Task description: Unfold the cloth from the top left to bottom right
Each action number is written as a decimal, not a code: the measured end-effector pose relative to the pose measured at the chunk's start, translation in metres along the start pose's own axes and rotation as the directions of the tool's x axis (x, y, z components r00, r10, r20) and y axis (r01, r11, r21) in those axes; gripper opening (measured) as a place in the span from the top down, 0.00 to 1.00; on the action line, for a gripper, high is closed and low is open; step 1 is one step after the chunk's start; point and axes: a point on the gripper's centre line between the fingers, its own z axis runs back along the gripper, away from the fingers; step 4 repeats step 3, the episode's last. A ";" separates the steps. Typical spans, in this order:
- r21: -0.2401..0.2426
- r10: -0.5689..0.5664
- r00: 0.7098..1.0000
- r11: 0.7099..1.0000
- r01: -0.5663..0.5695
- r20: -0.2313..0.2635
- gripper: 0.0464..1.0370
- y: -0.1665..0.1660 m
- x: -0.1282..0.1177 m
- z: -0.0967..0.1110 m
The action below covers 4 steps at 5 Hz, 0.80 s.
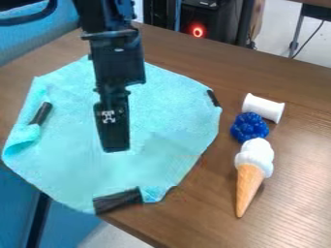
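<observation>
Brown table (294, 155) holds the blue cloth (168, 111), which pokes past its edge. I can't tell if the gripper (116, 147) is open or closed. One hard pull could make the cloth slip off.

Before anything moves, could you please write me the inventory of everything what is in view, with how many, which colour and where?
cloth: 1, light turquoise, over the table's left part, left edge curled up
black pieces: at least 3, black, at the cloth's left, bottom and right edges
white cylinder: 1, white, right of the cloth
blue lumpy object: 1, dark blue, just below the cylinder
toy ice cream cone: 1, white top and tan cone, below the blue object
table: 1, brown, under all these
glowing ring: 1, red, background, top middle
cable: 1, black, background, top right
arm: 1, black, from the top edge
hand: 1, black, over the cloth's middle
</observation>
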 end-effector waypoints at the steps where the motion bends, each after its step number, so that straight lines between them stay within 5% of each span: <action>1: -0.051 -0.062 0.997 0.997 0.064 0.035 0.04 -0.003 0.002 0.009; 2: 0.063 -0.025 0.999 0.998 0.023 0.023 0.04 0.010 0.000 0.016; 3: 0.324 0.141 0.988 0.933 -0.154 0.062 0.04 0.050 -0.004 0.046; 4: 0.324 0.141 0.988 0.933 -0.154 0.062 0.04 0.050 -0.004 0.046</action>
